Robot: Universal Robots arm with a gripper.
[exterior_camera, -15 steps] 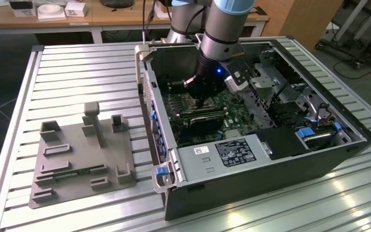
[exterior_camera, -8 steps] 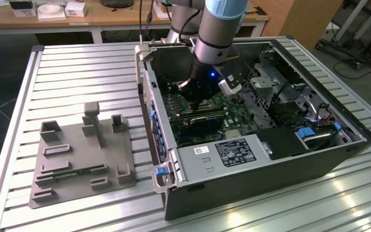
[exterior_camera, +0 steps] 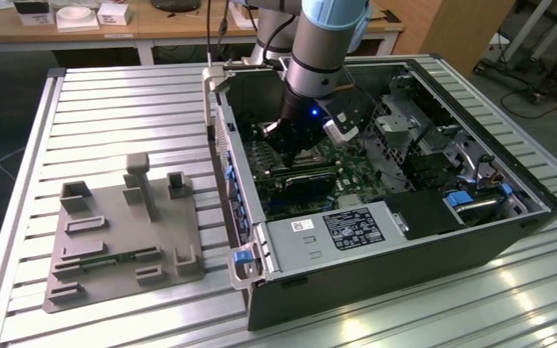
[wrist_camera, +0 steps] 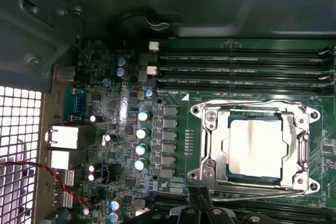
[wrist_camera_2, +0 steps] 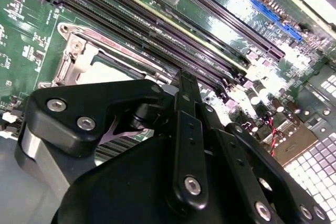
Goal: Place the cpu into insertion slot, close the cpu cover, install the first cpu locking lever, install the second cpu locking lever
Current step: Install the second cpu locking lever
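Where slats run, open case (exterior_camera: 376, 239)

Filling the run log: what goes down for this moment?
cpu: seated in socket | cpu cover: closed | gripper: beside socket, holding nothing

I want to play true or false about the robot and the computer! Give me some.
1. The cpu sits in its socket on the green board. True.
2. The cpu cover is closed down around the chip. True.
3. The end effector hovers over the grey tray. False: it is down inside the open computer case.
4. The grey tray lies inside the case. False: it rests on the slatted table beside the case.
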